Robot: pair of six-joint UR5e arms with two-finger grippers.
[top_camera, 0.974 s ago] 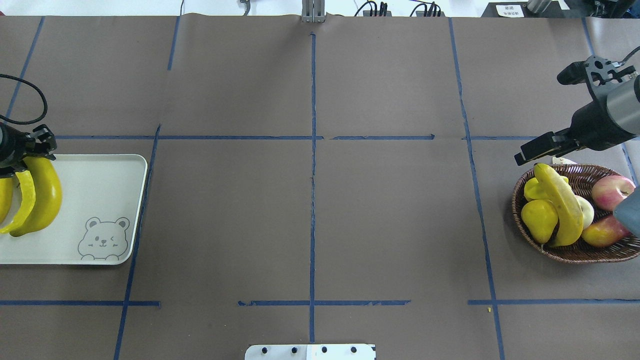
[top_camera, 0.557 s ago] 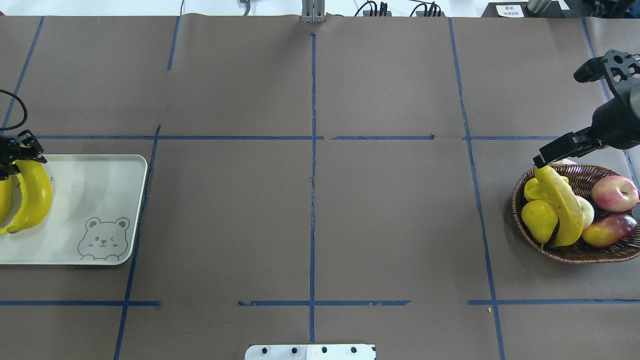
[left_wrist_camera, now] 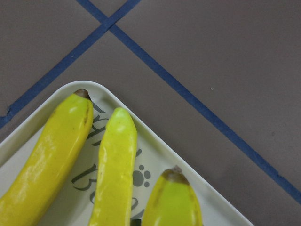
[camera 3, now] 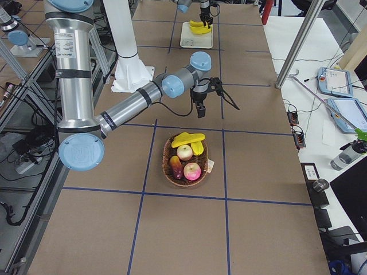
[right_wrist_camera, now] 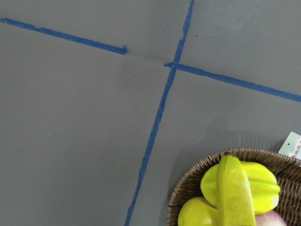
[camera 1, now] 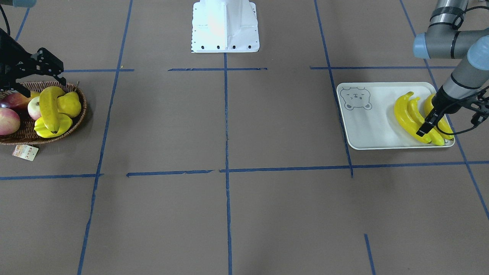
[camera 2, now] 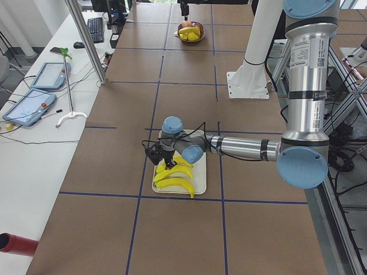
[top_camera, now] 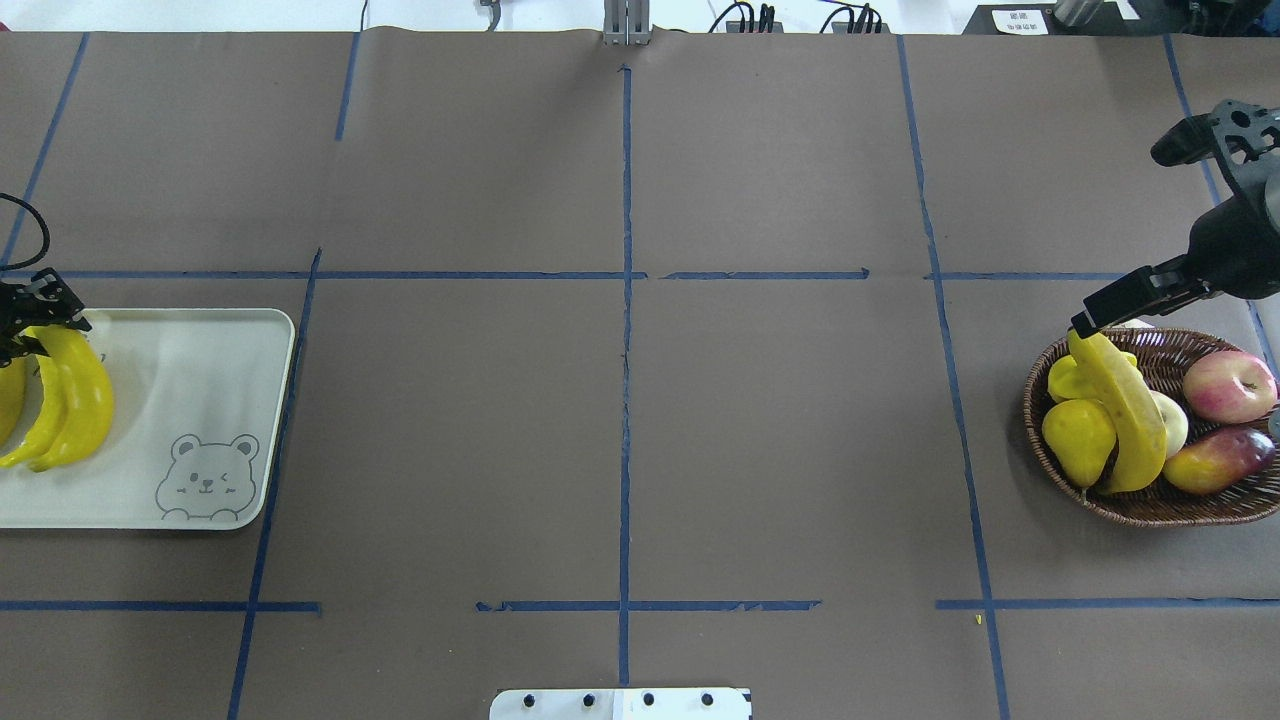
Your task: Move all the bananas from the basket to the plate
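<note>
Yellow and long, the last banana [top_camera: 1125, 410] lies atop the other fruit in the basket [top_camera: 1150, 512], its axis running from the robot-side rim to the far rim, where the right gripper [top_camera: 1082, 322] hangs over its tip, seemingly empty, fully open.

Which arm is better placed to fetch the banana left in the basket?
Right. The right gripper hangs by the dark woven basket's rim, near the long yellow banana's end; the left gripper is away at the white bear-print tray.
</note>
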